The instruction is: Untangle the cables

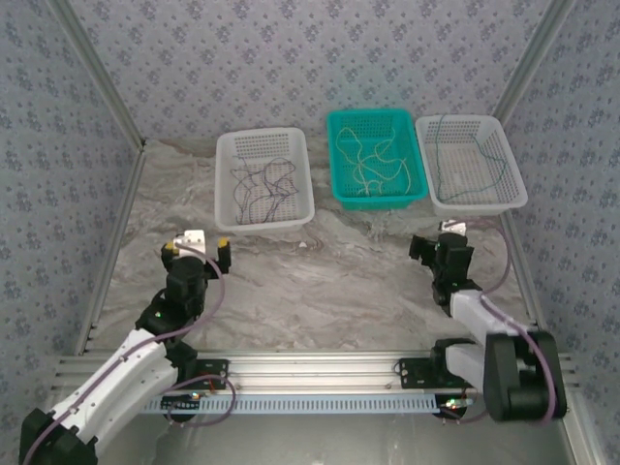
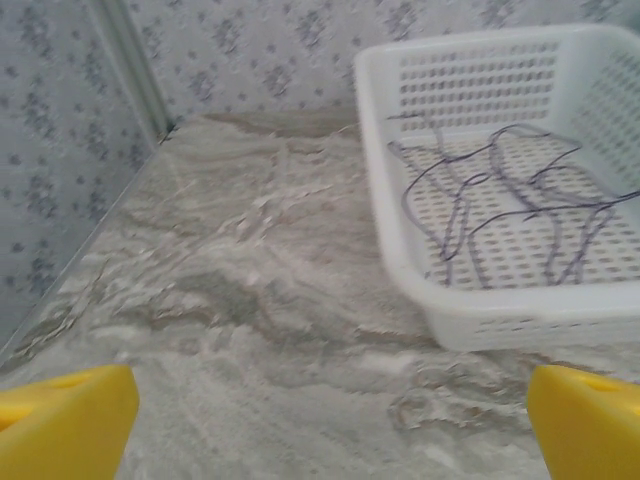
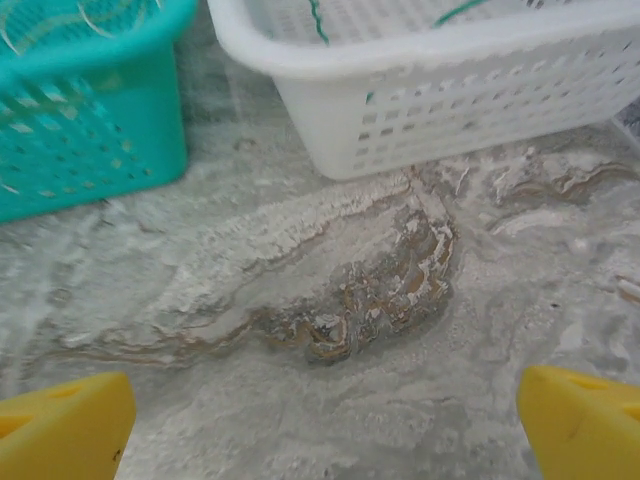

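The cables lie sorted in three baskets at the back of the table. Dark maroon cables [image 1: 262, 184] [image 2: 530, 208] are loosely looped in the left white basket [image 1: 226, 184] [image 2: 480, 320]. Pale whitish-green cables [image 1: 373, 160] lie in the teal basket [image 1: 339, 184] [image 3: 90, 130]. A dark green cable [image 1: 465, 155] [image 3: 318, 22] lies in the right white basket [image 1: 513, 179] [image 3: 450, 110]. My left gripper [image 1: 198, 250] [image 2: 325, 430] is open over bare table, short of the left basket. My right gripper [image 1: 438, 244] [image 3: 322, 430] is open and holds nothing, just before the right basket.
The marble-patterned tabletop [image 1: 329, 281] stretches between the arms and the baskets. Patterned walls close the left, back and right sides. A metal rail [image 1: 320, 373] runs along the near edge by the arm bases.
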